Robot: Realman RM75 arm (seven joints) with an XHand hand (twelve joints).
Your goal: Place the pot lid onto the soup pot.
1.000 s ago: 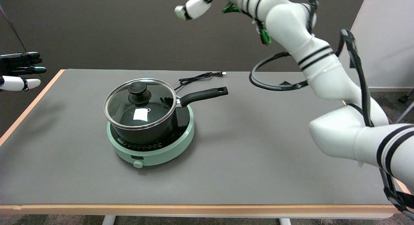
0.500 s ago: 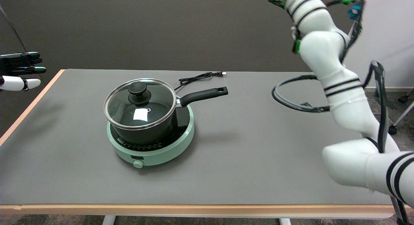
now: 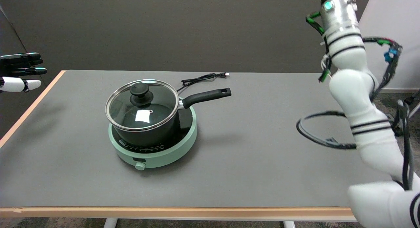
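Observation:
A glass pot lid (image 3: 142, 105) with a black knob and a steel rim lies flat on the black soup pot (image 3: 151, 133). The pot stands on a mint-green induction cooker (image 3: 157, 155) left of the table's middle, its black handle (image 3: 206, 96) pointing right. My right arm (image 3: 357, 100) rises along the right edge of the picture and runs out of the top. Its hand is out of view.
A black power cord (image 3: 203, 78) lies behind the cooker near the far edge of the grey table (image 3: 262, 162). A black cable loop (image 3: 323, 131) hangs off the right arm above the table's right side. The idle left hand (image 3: 19, 72) hovers at the upper left.
The right arm has swung right and upward, away from the pot; its hand, seen at the top a second ago, has left the picture. Pot and lid have not moved.

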